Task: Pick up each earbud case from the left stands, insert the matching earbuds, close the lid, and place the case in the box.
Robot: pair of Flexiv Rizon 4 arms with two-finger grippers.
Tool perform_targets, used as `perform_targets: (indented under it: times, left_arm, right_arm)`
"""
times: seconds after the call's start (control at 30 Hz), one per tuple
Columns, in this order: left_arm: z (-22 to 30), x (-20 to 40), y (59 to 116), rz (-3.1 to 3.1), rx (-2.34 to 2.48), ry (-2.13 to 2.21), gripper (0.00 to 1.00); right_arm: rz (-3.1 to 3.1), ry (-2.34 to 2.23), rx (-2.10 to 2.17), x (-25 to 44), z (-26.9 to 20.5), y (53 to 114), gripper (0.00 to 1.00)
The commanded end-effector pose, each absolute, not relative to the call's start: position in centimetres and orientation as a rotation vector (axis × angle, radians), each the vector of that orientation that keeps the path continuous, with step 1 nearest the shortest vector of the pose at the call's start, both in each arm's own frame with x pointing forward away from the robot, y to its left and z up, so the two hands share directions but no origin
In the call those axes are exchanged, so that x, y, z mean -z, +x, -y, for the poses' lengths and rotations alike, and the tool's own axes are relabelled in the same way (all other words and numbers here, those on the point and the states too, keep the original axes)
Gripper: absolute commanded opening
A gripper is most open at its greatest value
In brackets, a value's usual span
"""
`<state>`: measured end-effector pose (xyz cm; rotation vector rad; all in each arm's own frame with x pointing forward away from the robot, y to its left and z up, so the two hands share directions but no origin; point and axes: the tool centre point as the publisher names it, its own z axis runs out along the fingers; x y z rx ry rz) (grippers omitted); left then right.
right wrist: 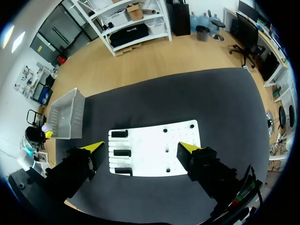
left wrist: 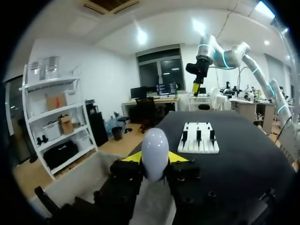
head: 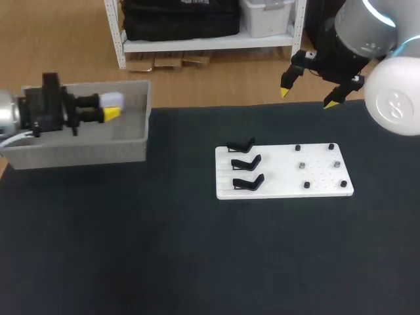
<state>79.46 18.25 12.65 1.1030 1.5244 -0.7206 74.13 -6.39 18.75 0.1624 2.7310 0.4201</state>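
Risk first: my left gripper (head: 113, 107) is clamped on the white earbud case (left wrist: 154, 152), most of which sits between the tips, with the box (head: 98, 151) right under it. If I let go too high, the case could bounce out or pop its lid. My right gripper (head: 307, 98) hangs spread and empty, well above the white board (head: 275, 190). Counts: one case, one box, three black stands (head: 246, 162), all bare, and six small dark bits (head: 302, 166) beside them, too small to name.

Black table (head: 197, 262) is sitting on a wood floor (head: 59, 39), white shelving (head: 210, 44) is standing behind it, ceiling lights (left wrist: 142, 35) are glowing overhead.
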Motion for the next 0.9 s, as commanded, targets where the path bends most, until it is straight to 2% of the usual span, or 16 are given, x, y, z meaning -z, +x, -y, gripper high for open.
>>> perform_targets:
  times: [0.03,0.4,0.43,0.47,0.53,0.9]
  left_arm:
    - [-20.4,-11.6,79.3,-1.542,0.704,1.058,0.00]
    - [-21.6,-7.6,82.7,-1.687,0.690,1.030,0.00]
    - [-21.7,-7.5,82.8,-1.692,0.684,1.025,0.09]
    - [-21.7,-7.4,82.8,-1.692,0.684,1.026,0.33]
    - [-21.7,-7.4,82.8,-1.692,0.685,1.023,1.00]
    - [-20.5,-10.7,80.1,-1.651,0.664,1.014,1.00]
  right_arm:
    - [-2.726,0.165,-0.417,-18.7,6.4,73.9,1.00]
    - [-2.726,0.165,-0.417,-18.7,6.4,73.9,1.00]
    - [-2.726,0.165,-0.417,-18.7,6.4,73.9,1.00]
    - [-2.726,0.165,-0.417,-18.7,6.4,73.9,1.00]
    - [-2.726,0.165,-0.417,-18.7,6.4,73.9,1.00]
    - [-2.726,0.165,-0.417,-18.7,6.4,73.9,1.00]
